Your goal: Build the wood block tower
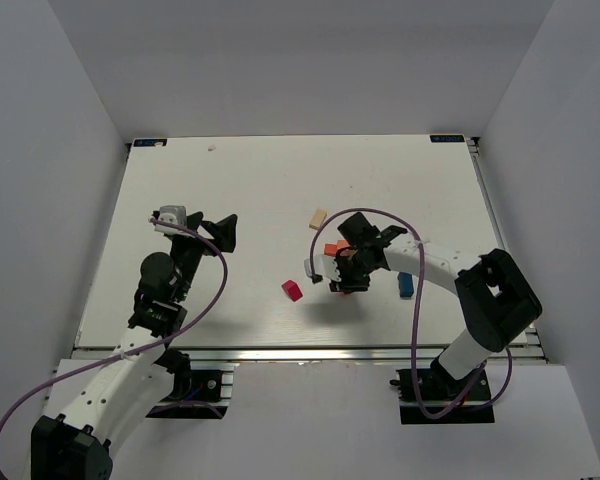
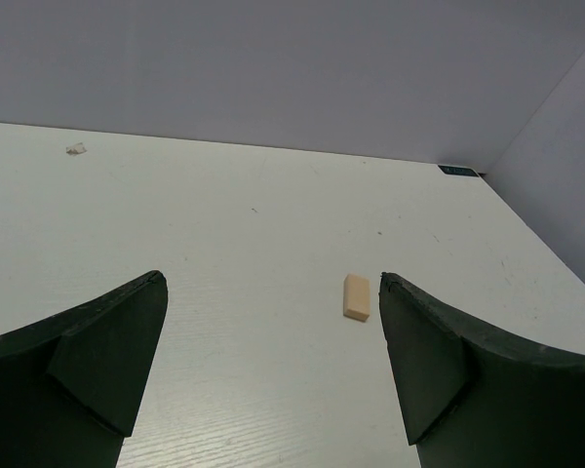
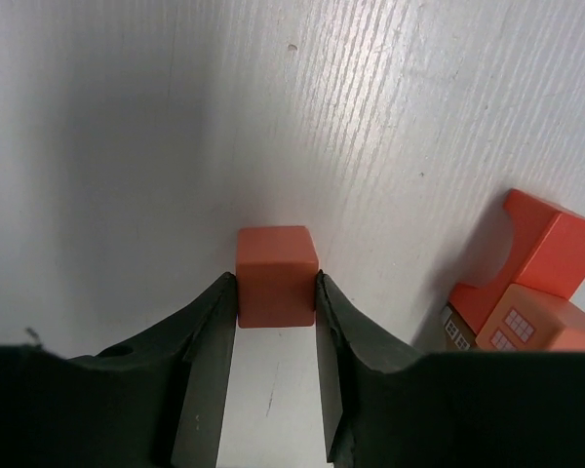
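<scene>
My right gripper (image 3: pixel 276 294) is shut on an orange-red cube (image 3: pixel 276 275), one finger pressed on each side face, low over the table. Just to its right stands a small stack: an orange-red arch block (image 3: pixel 541 249) on a brown block with painted windows (image 3: pixel 522 327). From above, the right gripper (image 1: pixel 342 272) sits mid-table beside an orange-red block (image 1: pixel 332 248). A tan bar (image 2: pixel 357 295) lies flat ahead of my open left gripper (image 2: pixel 273 322), close to its right finger. The left gripper (image 1: pixel 225 232) hovers at the left, holding nothing.
A magenta-red block (image 1: pixel 292 290) lies left of the right gripper and a blue block (image 1: pixel 406 284) lies to its right. The tan bar (image 1: pixel 318 218) is behind them. White walls enclose the table (image 1: pixel 230 180) on three sides. A small white scrap (image 2: pixel 75 149) lies far back.
</scene>
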